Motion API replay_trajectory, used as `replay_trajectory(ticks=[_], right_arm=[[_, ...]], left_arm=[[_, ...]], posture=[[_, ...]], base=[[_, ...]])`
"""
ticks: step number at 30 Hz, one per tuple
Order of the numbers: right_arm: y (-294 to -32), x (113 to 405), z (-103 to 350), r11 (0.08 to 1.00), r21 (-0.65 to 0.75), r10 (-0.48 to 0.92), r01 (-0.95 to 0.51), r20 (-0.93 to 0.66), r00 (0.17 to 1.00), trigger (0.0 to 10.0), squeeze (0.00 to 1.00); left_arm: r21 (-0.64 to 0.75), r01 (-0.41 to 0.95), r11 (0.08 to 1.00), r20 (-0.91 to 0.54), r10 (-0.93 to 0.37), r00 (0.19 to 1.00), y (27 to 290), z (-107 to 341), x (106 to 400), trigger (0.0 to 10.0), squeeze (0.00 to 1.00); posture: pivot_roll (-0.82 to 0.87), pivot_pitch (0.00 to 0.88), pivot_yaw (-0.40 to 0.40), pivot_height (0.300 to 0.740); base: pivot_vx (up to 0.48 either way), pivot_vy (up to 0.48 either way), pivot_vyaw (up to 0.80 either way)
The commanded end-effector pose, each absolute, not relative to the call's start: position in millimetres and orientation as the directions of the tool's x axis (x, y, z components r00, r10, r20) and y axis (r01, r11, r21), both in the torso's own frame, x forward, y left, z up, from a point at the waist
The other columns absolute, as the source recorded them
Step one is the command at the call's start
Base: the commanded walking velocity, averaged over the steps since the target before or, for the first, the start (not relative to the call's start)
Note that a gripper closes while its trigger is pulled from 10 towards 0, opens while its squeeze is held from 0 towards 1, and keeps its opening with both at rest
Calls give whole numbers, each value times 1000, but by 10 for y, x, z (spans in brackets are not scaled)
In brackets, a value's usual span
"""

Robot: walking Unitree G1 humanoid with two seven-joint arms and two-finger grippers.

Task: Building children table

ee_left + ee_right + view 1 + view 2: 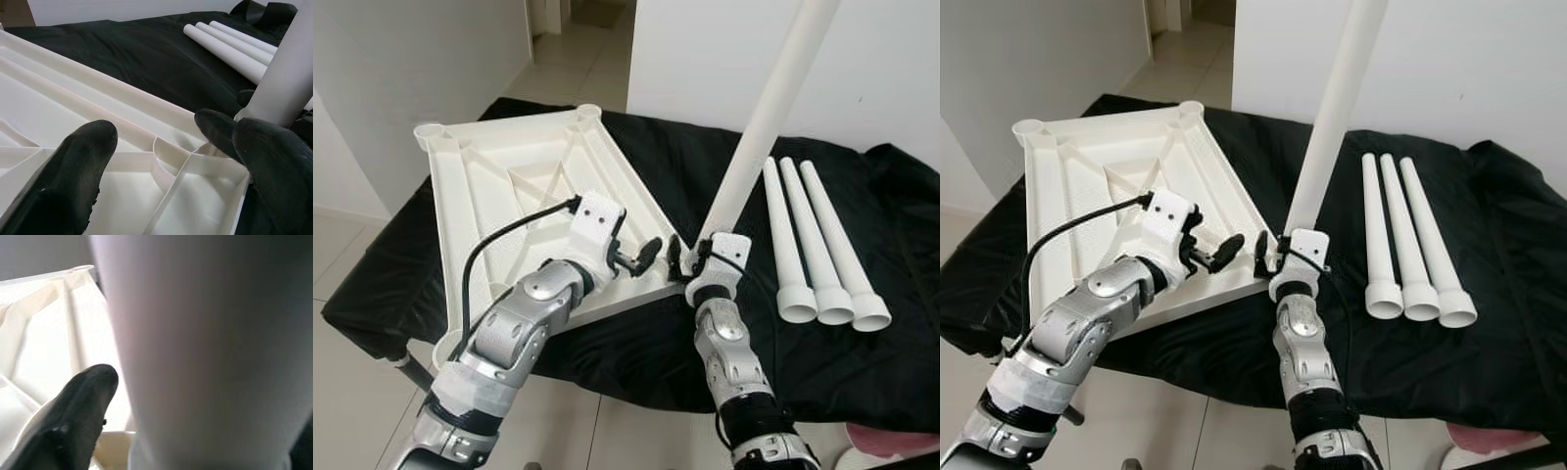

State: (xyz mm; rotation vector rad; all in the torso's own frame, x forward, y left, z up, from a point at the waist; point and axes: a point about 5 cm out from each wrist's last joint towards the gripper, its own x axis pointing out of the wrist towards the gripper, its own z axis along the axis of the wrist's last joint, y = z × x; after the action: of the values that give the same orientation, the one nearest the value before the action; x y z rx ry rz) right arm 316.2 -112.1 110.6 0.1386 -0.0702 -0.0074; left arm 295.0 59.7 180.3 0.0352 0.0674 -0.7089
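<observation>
Your right gripper (690, 257) open around upright leg (766, 127), foot at tabletop (509, 186) corner socket (171, 159), left gripper (644, 258) spread, just beside it, three spare legs (818, 245) off to right gripper's right

Smooth matt white plastic tabletop (524, 186) and legs (818, 245); black, faintly shiny cloth (675, 166).
</observation>
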Motion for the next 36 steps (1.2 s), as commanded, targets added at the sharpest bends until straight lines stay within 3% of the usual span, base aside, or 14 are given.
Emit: replay_trajectory(ticks=[1,5,9,22,28,29,30,31,36], right_arm=[[-1126,3155,1114,987,158,27,-42,91,995,10000,0],[-1189,3167,1166,982,164,71,-93,135,988,10000,0],[-1304,3205,1237,982,79,157,-174,179,971,10000,0],[-1698,3282,1332,927,-88,374,-364,162,913,10000,0],[-1720,3284,1338,908,-83,418,-409,163,894,10000,0],[-1761,3314,1324,907,-83,420,-412,149,895,3451,0],[-1761,3314,1324,907,-83,420,-412,149,895,3451,0],[-1781,3325,1317,908,-84,419,-411,143,897,0,0],[-1802,3315,1259,919,-68,394,-388,134,910,0,0]], left_arm=[[18,706,708,-77,-703,707,562,1803,2927,10000,0],[27,722,691,-84,-718,691,533,1789,2917,10000,0],[36,756,654,-95,-751,654,479,1746,2865,10000,0],[96,846,525,-151,-832,533,375,1552,2684,10000,0],[102,853,512,-162,-837,522,371,1544,2678,10000,0],[112,850,514,-162,-835,526,369,1550,2696,10000,0],[112,850,514,-162,-835,526,369,1550,2696,10000,0],[121,845,520,-160,-830,534,372,1554,2706,10000,0],[118,833,540,-148,-820,553,386,1570,2734,10000,0]], posture=[[5,0,-44,740],[1,0,-39,740],[-4,0,-37,740],[-13,0,-40,740],[-19,0,-33,740],[-16,0,-34,740],[-16,0,-34,740],[-16,0,-34,740],[-19,0,-28,740]], base=[[0,0,0],[0,0,0],[0,0,0],[0,0,0],[0,0,0],[0,0,0],[0,0,0],[0,0,0],[0,0,0]])
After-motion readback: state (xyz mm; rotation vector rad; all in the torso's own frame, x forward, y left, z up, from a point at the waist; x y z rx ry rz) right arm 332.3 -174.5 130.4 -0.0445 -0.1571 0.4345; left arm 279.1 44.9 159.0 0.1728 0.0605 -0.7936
